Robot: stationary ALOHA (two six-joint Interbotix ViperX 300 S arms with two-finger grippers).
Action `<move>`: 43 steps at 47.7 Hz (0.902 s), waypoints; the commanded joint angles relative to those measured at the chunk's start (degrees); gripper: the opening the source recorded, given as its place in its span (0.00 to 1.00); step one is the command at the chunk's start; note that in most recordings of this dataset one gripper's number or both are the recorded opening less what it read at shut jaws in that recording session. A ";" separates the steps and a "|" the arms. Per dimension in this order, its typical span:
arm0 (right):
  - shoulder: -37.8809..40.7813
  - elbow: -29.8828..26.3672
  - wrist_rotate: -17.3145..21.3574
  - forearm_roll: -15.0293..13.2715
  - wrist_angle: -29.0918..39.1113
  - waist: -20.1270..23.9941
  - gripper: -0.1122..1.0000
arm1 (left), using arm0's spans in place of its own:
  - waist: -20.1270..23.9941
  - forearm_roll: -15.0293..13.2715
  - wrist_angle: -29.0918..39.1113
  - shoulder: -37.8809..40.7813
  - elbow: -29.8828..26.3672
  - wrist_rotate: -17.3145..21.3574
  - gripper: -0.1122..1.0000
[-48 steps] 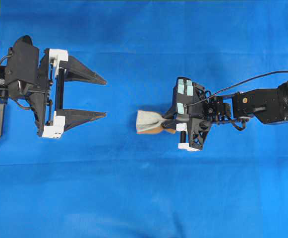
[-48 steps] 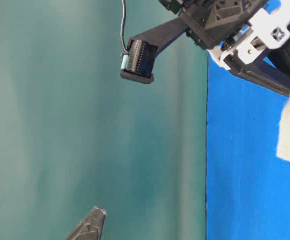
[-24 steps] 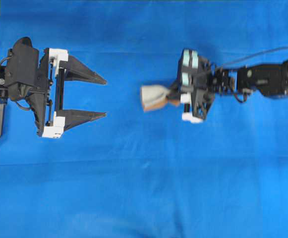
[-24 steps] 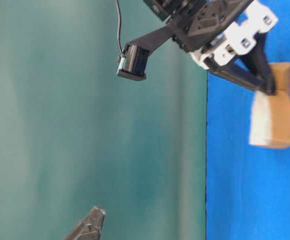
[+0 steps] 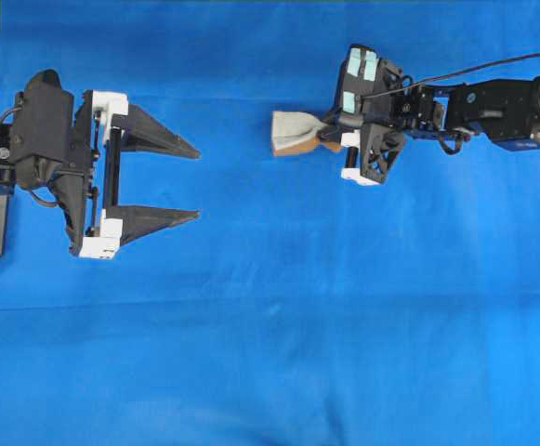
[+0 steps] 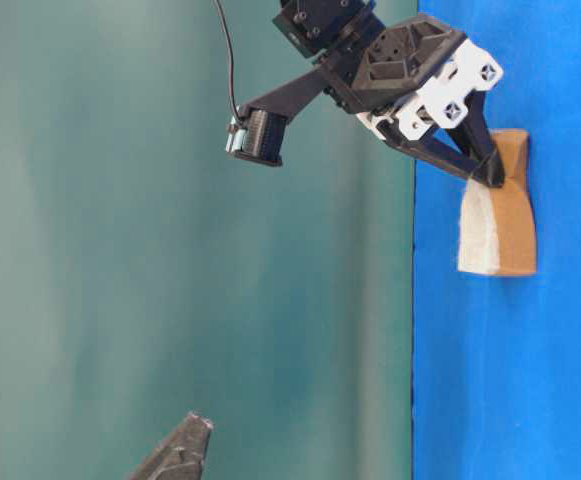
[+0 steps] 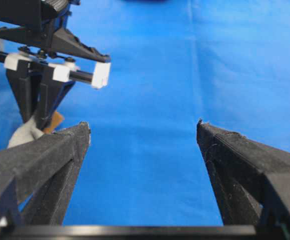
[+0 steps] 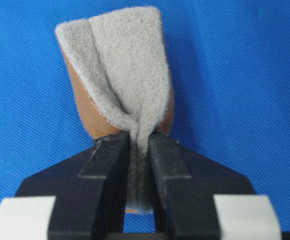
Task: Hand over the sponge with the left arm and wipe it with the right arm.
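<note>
the handover looks done and the wiping step is in hand: the right gripper [image 5: 330,141] pinches the sponge [image 5: 295,133] at one end, crumpling it, over the blue cloth [image 5: 270,325], the left gripper [image 5: 190,181] stands spread and empty well apart, so next the sponge needs pressing down and dragging

Right hand [image 5: 323,137] with pinched sponge [image 5: 295,133] swung toward top of overhead view.
</note>
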 commanded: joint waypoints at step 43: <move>-0.88 -0.18 11.25 1.41 3.52 21.88 0.26 | -0.09 0.09 -0.18 -0.18 -0.62 0.09 0.86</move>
